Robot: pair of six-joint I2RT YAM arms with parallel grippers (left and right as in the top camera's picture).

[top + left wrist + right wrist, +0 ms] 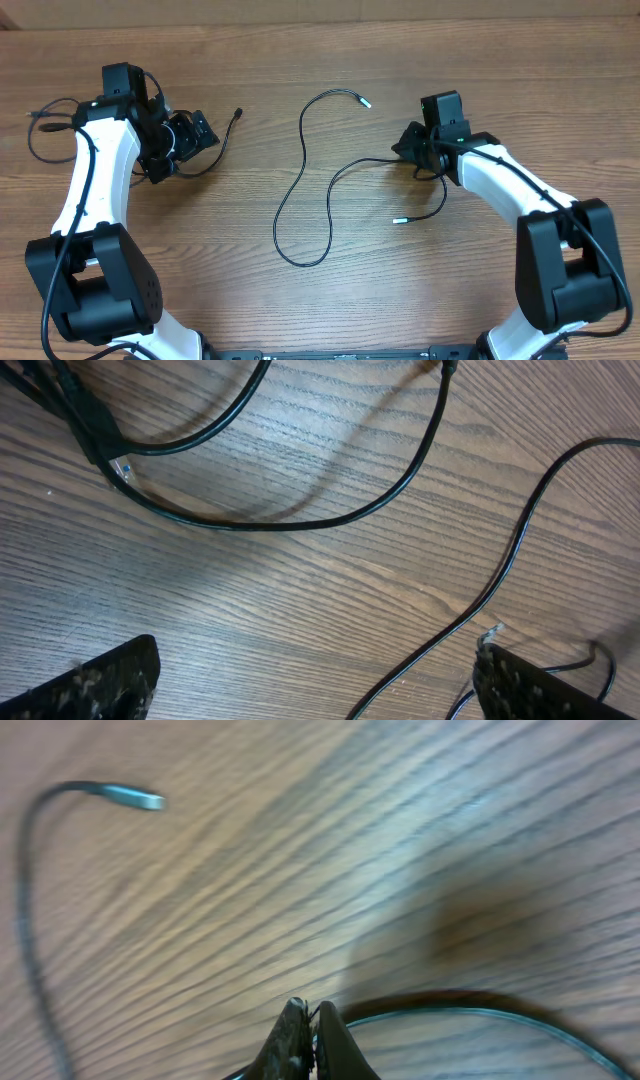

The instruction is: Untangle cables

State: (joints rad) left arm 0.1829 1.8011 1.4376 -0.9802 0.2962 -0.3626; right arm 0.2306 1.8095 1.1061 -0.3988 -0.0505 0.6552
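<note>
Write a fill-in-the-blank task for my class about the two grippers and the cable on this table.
1. The left gripper hangs over the table with its jaws wide ___.
2. The right gripper is ___ on a thin black cable.
3. The plug tip in the right wrist view is ___ in colour.
4. The tabletop shows the grain of ___.

Missing words: open; shut; silvery; wood

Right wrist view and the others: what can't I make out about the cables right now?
Right wrist: blurred; unclear whether the shut fingers pinch the cable.
Overhead: right gripper covers where the cable meets it.
Left wrist: thin cord cut off by right and bottom edges.
</note>
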